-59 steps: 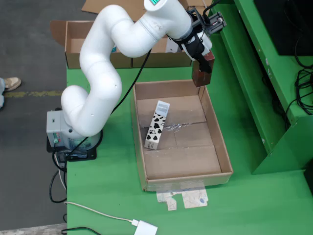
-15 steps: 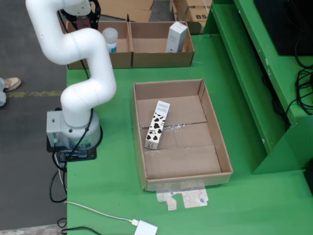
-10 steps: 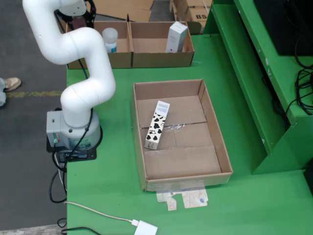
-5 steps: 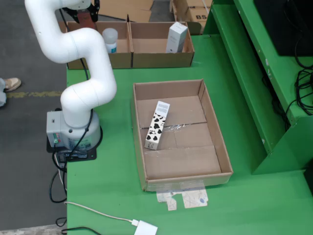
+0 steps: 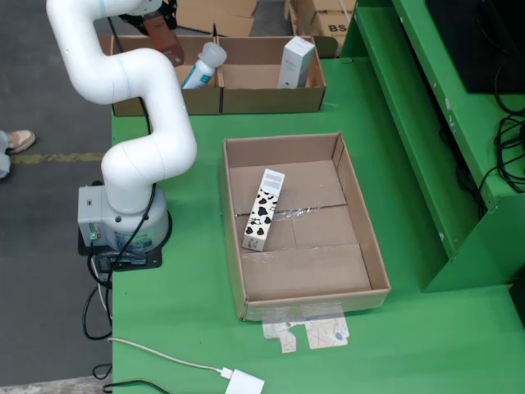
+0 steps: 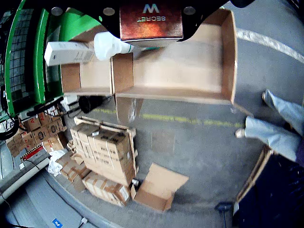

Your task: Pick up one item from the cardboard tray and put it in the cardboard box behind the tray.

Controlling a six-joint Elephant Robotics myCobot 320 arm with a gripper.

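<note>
Gripper (image 5: 162, 31) up at the back-left corner in the fixed view, clamped on a brown box (image 5: 163, 36) that hangs over the left cell of the back box (image 5: 271, 98); in the wrist view the same brown box (image 6: 151, 20) fills the top between the jaws, printed "SECRET" upside down, with the cell's floor below it. White arm (image 5: 131, 107) curls up from its base (image 5: 115, 222) at the table's left edge. Green table (image 5: 328, 361) carries the tray (image 5: 377, 254) in the middle, well apart from the back box. Lying in the tray, left of centre, a cow-print carton (image 5: 262, 209), tilted diagonally. Back box is split by a divider: a bottle (image 5: 203, 66) leans tilted at that divider, just right of the held box, cap near it; a white carton (image 5: 295, 61) stands in the right cell. Wrist view shows the white carton (image 6: 69, 52) to the left of the divider wall and the bottle leaning across it. Cable and adapter (image 5: 244, 382) on the table's front edge. Stacked cartons (image 6: 102, 164) on the floor beyond, and a person's legs (image 6: 278, 121) at the right of the wrist view.
</note>
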